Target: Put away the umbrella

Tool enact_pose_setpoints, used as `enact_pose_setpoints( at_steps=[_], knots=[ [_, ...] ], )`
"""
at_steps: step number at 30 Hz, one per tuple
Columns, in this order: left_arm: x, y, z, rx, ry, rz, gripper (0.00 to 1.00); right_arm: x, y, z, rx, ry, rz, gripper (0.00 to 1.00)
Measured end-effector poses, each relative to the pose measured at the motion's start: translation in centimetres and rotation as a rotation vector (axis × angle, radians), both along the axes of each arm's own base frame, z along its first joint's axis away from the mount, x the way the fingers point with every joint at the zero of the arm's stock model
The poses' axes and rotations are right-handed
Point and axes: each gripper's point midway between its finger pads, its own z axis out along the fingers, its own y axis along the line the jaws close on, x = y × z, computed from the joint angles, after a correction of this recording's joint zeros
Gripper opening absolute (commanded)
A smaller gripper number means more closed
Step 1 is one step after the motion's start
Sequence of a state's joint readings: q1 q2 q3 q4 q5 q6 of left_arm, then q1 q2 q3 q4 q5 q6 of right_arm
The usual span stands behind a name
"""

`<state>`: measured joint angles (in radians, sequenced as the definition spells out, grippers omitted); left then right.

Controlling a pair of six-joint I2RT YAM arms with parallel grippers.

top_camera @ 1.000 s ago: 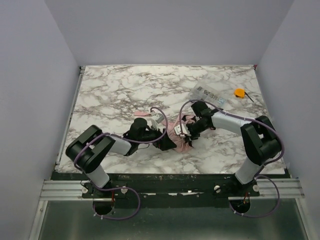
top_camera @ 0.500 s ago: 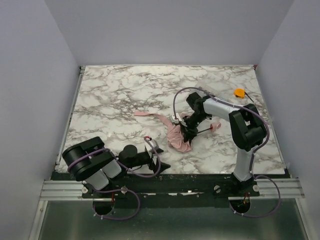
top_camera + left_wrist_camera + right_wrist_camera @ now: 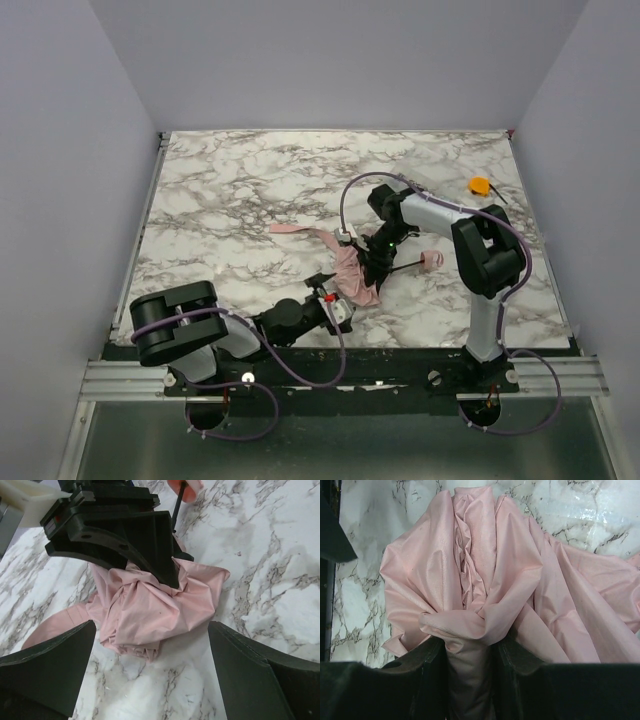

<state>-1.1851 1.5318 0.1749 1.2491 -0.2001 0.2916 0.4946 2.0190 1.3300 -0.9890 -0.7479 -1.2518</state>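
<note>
The umbrella [image 3: 352,283] lies right of centre on the marble table [image 3: 220,190], its pink canopy crumpled in a heap, the handle [image 3: 432,260] poking out to the right on its thin shaft, the strap [image 3: 290,228] trailing off to the far left. Right gripper [image 3: 372,258] is clamped on the bunched fabric. Left gripper [image 3: 338,312] sits at the heap's near edge, jaws spread wide, holding nothing. This looks like the gathering step: the left likely needs to move in and catch the loose near folds
</note>
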Motion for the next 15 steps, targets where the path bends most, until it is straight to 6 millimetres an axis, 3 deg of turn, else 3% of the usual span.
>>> enact_pose_setpoints(
  at_steps=[8, 13, 15],
  knots=[
    [2.7, -1.7, -2.3, 0.175, -0.047, 0.037, 0.95, 0.0, 0.0, 0.0, -0.005, 0.007, -0.004, 0.1],
    [5.0, -1.5, -4.3, 0.256, 0.003, 0.081, 0.67, 0.0, 0.0, 0.0, -0.004, 0.004, -0.004, 0.13],
    [5.7, -1.5, -4.6, 0.266, 0.028, 0.087, 0.62, 0.0, 0.0, 0.0, -0.002, 0.0, -0.004, 0.15]
  ],
)
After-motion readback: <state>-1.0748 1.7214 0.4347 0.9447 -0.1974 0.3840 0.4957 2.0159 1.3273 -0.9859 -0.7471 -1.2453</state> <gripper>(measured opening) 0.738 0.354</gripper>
